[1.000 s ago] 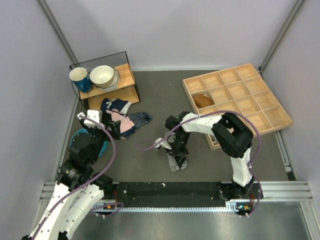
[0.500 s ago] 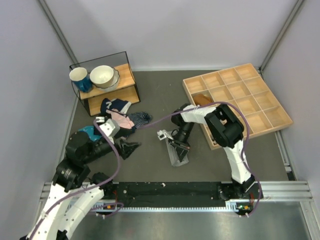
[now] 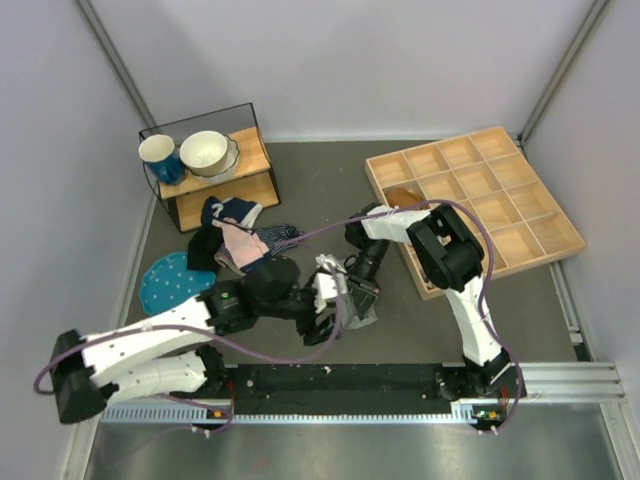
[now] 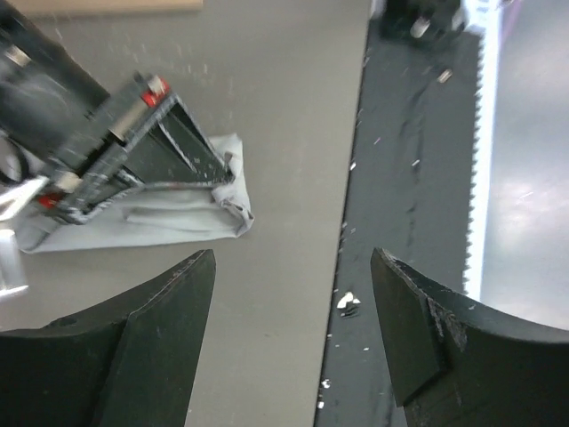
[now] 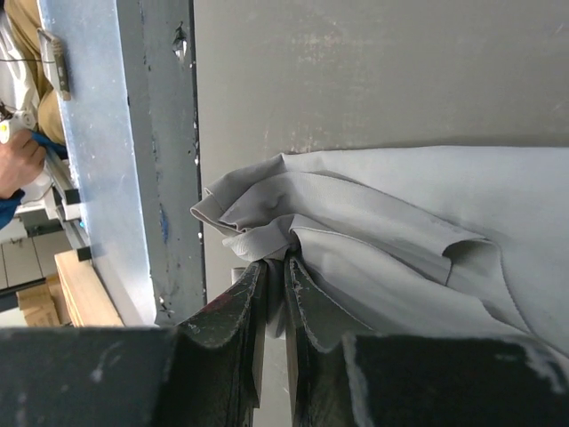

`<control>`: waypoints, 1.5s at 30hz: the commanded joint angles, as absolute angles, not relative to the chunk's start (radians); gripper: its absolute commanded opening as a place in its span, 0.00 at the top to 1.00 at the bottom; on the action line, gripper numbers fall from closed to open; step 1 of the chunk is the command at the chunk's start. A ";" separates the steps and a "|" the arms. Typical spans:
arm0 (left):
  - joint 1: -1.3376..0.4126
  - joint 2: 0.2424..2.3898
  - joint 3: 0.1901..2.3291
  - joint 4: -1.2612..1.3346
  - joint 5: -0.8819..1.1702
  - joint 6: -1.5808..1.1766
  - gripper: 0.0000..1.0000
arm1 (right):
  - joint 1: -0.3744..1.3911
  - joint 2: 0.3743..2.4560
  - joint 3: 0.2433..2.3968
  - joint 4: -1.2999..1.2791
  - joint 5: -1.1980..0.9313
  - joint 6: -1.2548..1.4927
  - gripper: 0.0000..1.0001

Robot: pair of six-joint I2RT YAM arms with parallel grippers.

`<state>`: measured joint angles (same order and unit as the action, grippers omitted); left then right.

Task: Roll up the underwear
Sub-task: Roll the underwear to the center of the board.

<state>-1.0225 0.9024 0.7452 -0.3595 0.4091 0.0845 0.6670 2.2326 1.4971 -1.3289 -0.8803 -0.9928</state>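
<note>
Right now the right gripper point(image 5: 274, 267) pinches a fold of the grey underwear point(image 5: 400, 258) lying on the counter point(image 4: 284, 107) near its front edge; left gripper point(image 4: 293, 262) spread wide, just beside it.

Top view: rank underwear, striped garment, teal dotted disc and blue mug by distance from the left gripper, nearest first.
From the left gripper:
1. Underwear: right beside it, on its right.
2. Striped garment: farther back and to the left.
3. Teal dotted disc: far left, by the table edge.
4. Blue mug: back left corner, raised.
</note>
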 commanded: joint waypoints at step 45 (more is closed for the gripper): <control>-1.144 1.611 0.821 -0.124 0.175 0.198 1.00 | 0.650 2.198 1.537 -1.379 -0.914 -1.020 0.76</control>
<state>-1.1557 1.5959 0.7860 -0.0750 0.0978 0.2832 0.6632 2.2543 1.5066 -1.3445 -0.8852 -0.9943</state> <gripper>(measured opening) 0.026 0.216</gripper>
